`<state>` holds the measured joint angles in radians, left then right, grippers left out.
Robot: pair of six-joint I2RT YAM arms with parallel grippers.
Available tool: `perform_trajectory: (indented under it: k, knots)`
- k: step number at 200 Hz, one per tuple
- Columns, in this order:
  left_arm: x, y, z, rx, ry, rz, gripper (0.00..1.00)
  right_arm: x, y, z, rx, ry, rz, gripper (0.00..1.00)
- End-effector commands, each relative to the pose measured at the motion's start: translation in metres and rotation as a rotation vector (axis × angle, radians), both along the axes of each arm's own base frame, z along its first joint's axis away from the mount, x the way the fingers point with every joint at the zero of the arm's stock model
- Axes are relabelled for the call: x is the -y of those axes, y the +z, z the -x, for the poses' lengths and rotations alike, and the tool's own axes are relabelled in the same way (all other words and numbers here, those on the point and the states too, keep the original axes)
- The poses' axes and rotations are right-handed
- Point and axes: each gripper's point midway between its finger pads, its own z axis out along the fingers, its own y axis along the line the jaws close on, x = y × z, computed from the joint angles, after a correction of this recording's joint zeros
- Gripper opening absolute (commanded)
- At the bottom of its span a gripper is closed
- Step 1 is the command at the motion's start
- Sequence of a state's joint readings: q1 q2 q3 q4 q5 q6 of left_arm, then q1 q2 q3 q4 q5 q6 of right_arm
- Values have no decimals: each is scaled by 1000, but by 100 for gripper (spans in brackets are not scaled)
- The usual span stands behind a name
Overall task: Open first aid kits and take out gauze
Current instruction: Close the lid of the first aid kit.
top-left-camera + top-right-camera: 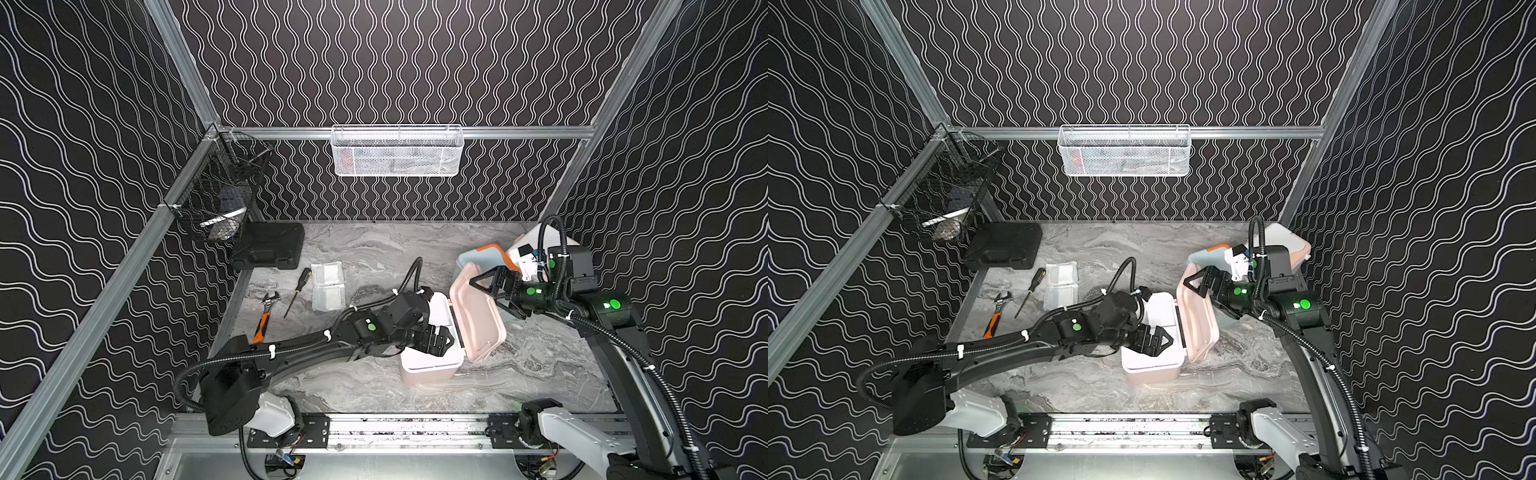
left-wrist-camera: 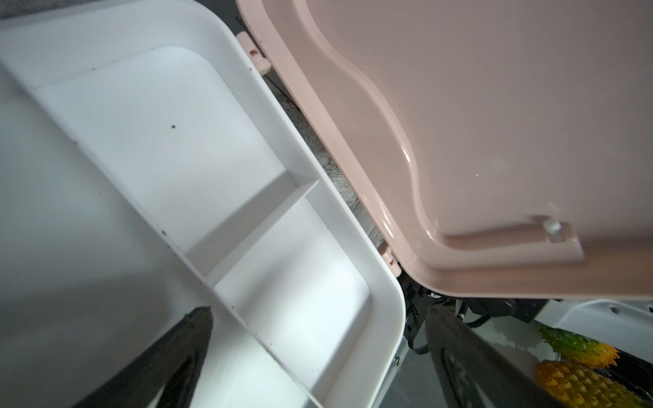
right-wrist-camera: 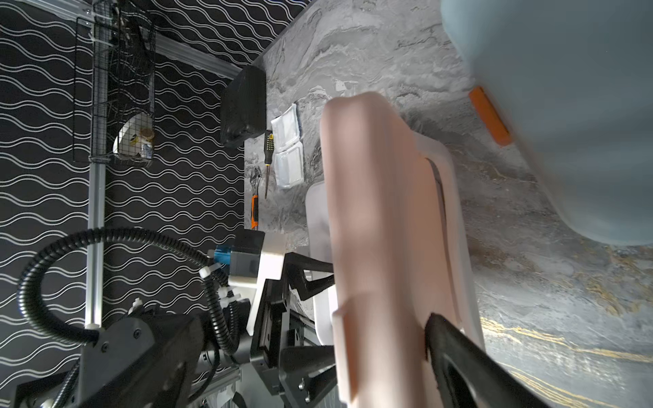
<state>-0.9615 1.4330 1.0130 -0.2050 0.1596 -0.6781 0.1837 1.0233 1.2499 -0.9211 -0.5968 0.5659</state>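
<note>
The pink first aid kit sits mid-table with its lid swung up. My left gripper hovers open over its white inner tray, whose visible compartments hold nothing. My right gripper is open at the raised lid, one finger against the lid's outer face. Two gauze packets lie on the table to the left. The blue-grey kit and the white kit with peach trim stand behind the right arm, partly hidden.
A flat black hard case lies at the back left. A screwdriver and an orange-handled wrench lie next to the gauze. A black wire basket and a white mesh basket hang on the walls.
</note>
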Motion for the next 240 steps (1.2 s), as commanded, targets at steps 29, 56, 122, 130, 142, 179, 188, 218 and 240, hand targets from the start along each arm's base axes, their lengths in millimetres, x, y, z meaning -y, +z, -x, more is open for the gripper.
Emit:
perform_trajectory:
  k: [29, 56, 122, 130, 142, 179, 188, 218, 240]
  knots:
    - [-19, 24, 7, 51, 25, 52, 99, -18, 16, 7, 3, 70, -89, 100]
    - [-31, 39, 11, 78, 36, 62, 99, -24, 23, 5, 10, 98, -63, 100]
    - [-80, 60, 22, 135, 142, 58, 99, -69, 15, 15, 0, 218, -20, 100]
    - [-86, 60, 24, 137, 152, 60, 99, -80, 13, 19, -2, 252, -7, 100]
    - [-96, 61, 27, 142, 170, 59, 99, -89, 11, 22, -1, 273, 17, 100]
    - [-120, 64, 32, 161, 217, 46, 99, -106, 5, 26, -4, 304, 53, 100]
    - [-123, 64, 33, 162, 223, 44, 99, -108, 4, 27, -1, 305, 61, 100]
    - [-130, 65, 35, 162, 239, 44, 99, -113, -2, 30, -3, 305, 89, 100]
    - [-133, 58, 35, 151, 246, 46, 99, -114, -9, 30, 0, 297, 125, 100]
